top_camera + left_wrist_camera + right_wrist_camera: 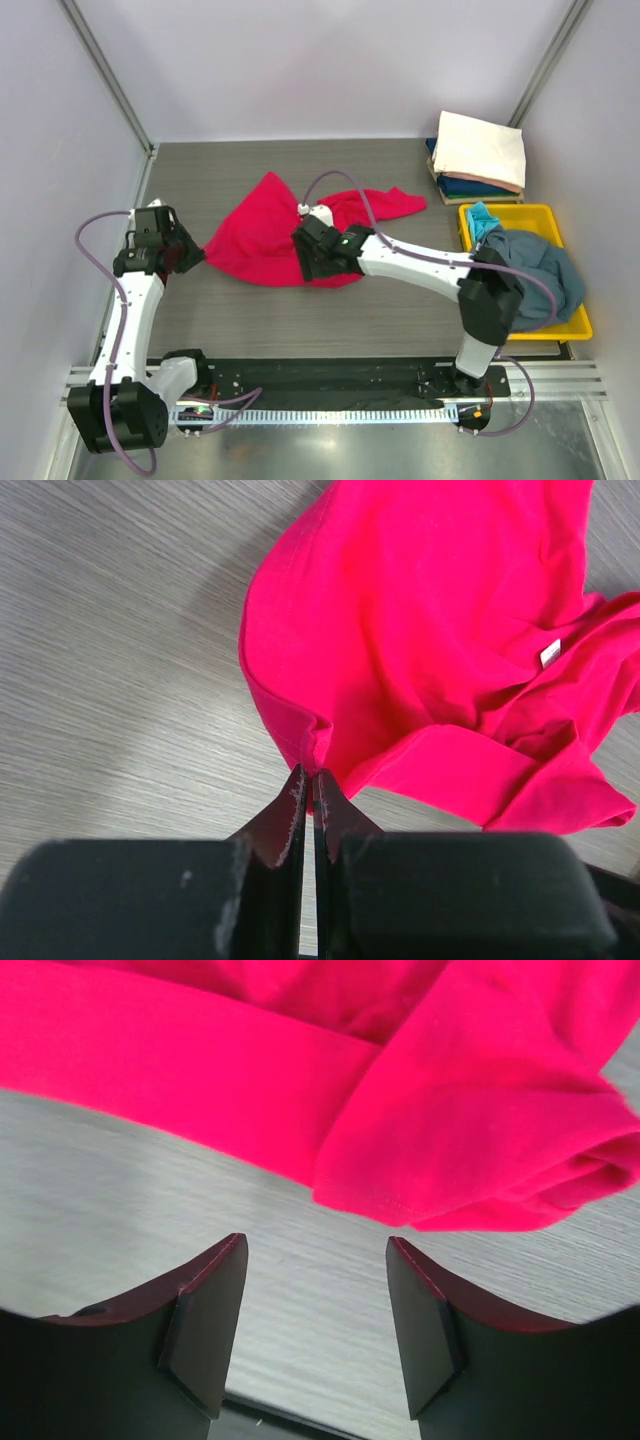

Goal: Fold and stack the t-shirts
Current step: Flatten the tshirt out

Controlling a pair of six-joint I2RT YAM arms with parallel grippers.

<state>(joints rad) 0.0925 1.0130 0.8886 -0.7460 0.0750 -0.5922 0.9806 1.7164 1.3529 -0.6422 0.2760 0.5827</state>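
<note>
The crimson-pink t-shirt (265, 235) lies crumpled at mid table. My left gripper (197, 252) is shut on its left corner; in the left wrist view the shut tips (310, 777) pinch the hem of the pink cloth (420, 640). My right gripper (310, 262) is open and empty just off the shirt's near edge; in the right wrist view it (316, 1250) hovers over bare table below the pink fold (470, 1150). A slate blue-grey t-shirt (540, 275) and a teal one (482, 221) lie in the yellow tray. Cream-white (480, 148) and navy (470, 186) shirts are stacked at the back right.
The yellow plastic tray (575, 325) sits at the right edge. The folded stack stands in the back right corner. White walls enclose the dark wood-grain table (250, 320). The rail with the arm bases (330, 385) runs along the near edge.
</note>
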